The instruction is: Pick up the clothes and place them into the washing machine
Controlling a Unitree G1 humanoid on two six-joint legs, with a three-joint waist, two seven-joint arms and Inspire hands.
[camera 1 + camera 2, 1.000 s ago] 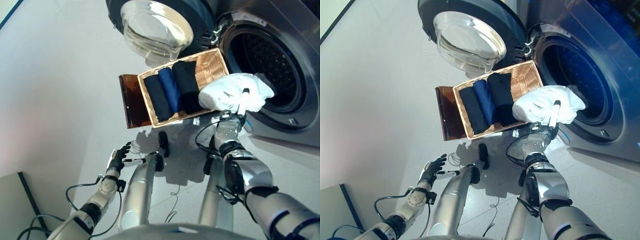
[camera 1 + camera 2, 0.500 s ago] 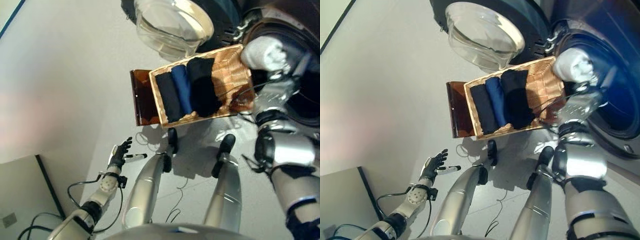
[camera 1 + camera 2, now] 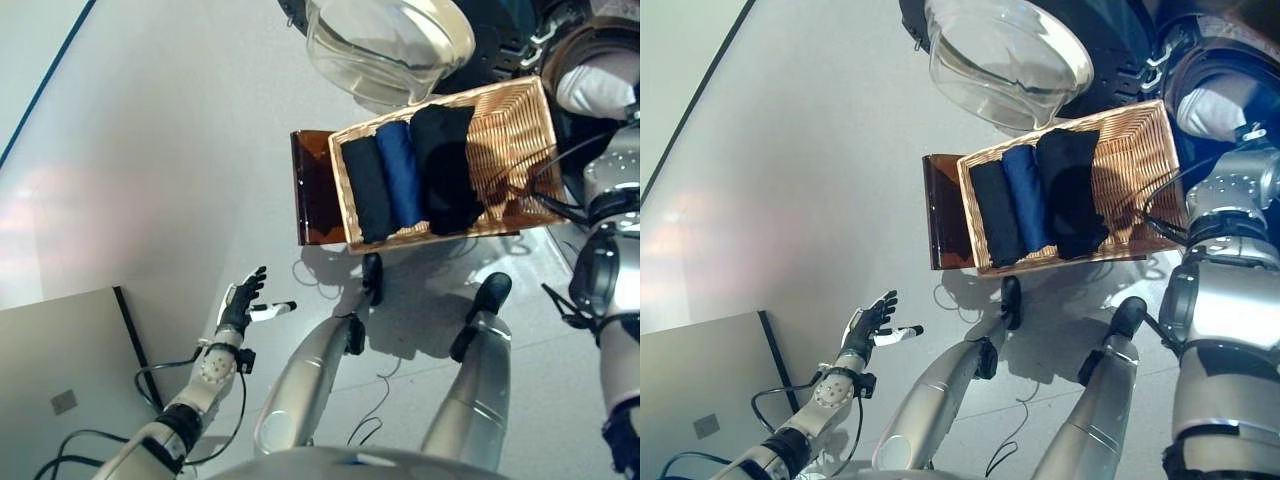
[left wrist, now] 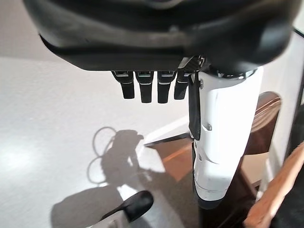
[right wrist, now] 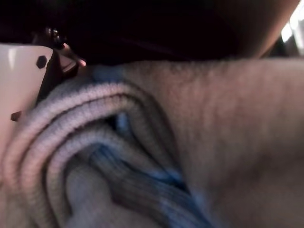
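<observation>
The right hand (image 3: 1252,135), fingers hidden, is carrying the white knitted garment (image 3: 597,88) into the washing machine's dark drum opening (image 3: 1200,60); release comes next. The left hand (image 3: 240,305) is hanging spread.

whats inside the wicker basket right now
Three folded garments lie side by side in the wicker basket: a black one, a blue one and a larger black one. Anything beneath them is covered.
</observation>
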